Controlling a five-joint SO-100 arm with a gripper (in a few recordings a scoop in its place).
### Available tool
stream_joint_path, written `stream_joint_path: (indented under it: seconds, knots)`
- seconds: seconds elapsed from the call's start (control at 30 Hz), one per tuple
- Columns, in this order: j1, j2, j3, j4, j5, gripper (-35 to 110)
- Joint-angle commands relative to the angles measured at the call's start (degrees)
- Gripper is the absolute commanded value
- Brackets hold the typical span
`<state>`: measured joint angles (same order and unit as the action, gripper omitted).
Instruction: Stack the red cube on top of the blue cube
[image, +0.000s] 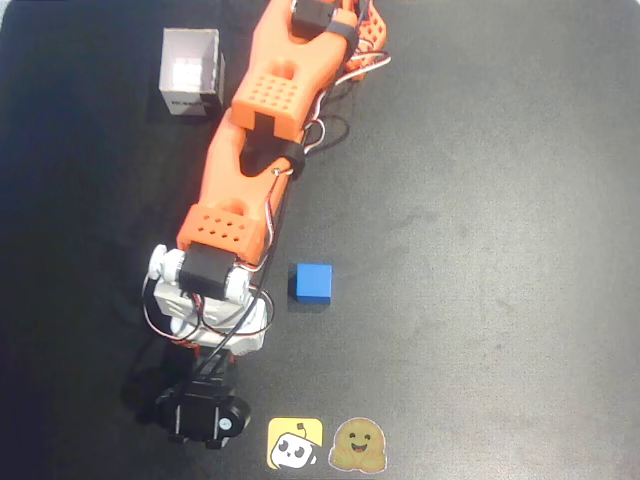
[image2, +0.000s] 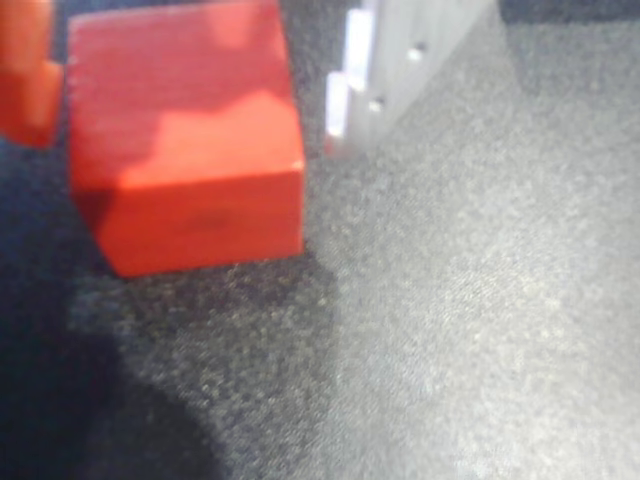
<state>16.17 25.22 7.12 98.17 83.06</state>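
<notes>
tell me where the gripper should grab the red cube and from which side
Probably across two opposite flat side faces of the red cube, coming down from above. In the wrist view it sits flat on the dark mat between an orange finger and a white one, with gaps both sides, so closing there looks squarest.

A: What is the arm (image: 262, 150) showing in the overhead view?

B: Bright orange printed links, two of them carrying grids of small holes, with black motor blocks sitting between them.

A: And lower down?

B: A white wrist section (image: 205, 305) is wearing loops of thin black and white cable (red strands are showing too), and a black camera module (image: 203, 415) is sitting at the end
</notes>
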Motion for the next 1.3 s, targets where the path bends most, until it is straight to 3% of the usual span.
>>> stream_joint_path:
  seconds: [0.0, 0.23, 0.47, 0.73, 1.27]
  knots:
    - [0.53, 0.62, 0.26, 5.19, -0.44, 19]
    - [1.23, -0.35, 0.53, 5.19, -0.97, 19]
    - [1.85, -0.88, 0.53, 5.19, -0.97, 1]
    - [1.05, 2.37, 1.32, 5.19, -0.53, 0]
    - [0.44, 35.33, 32.78, 5.19, -1.67, 0]
